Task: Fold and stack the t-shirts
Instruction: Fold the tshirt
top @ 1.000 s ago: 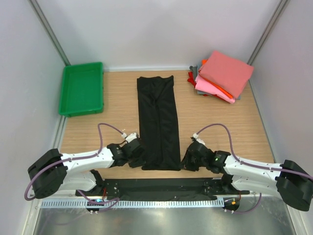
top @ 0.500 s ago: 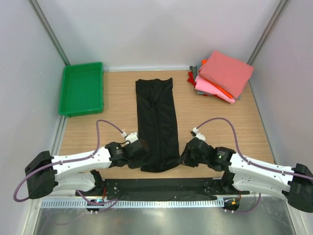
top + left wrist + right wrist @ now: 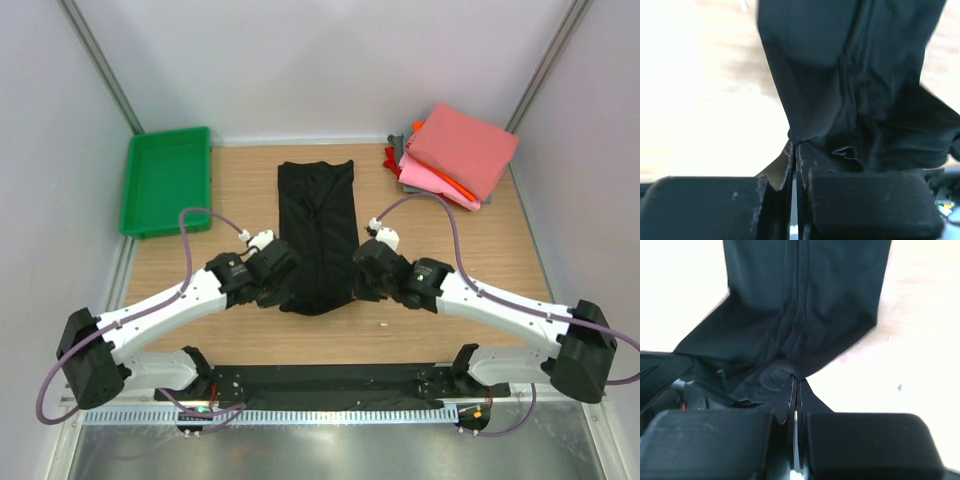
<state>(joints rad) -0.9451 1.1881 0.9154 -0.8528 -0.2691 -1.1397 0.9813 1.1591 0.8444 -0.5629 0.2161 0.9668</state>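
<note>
pinching the black t-shirt [image 3: 318,215] at its near end: left gripper [image 3: 280,283] clamped on the left corner, right gripper [image 3: 362,277] clamped on the right corner. shirt lies mid-table as a long strip. folded t-shirts [image 3: 455,155] stacked at the far right corner.

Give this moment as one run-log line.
left gripper: shut on black t-shirt near hem | right gripper: shut on same hem | fold: not finished | folded stack: far right

left gripper [image 3: 794,152]: jaws were pressed together on a corner of the black t-shirt [image 3: 840,60] | cloth rose bunched and creased from the grip | pale table [image 3: 700,100] beneath
</note>
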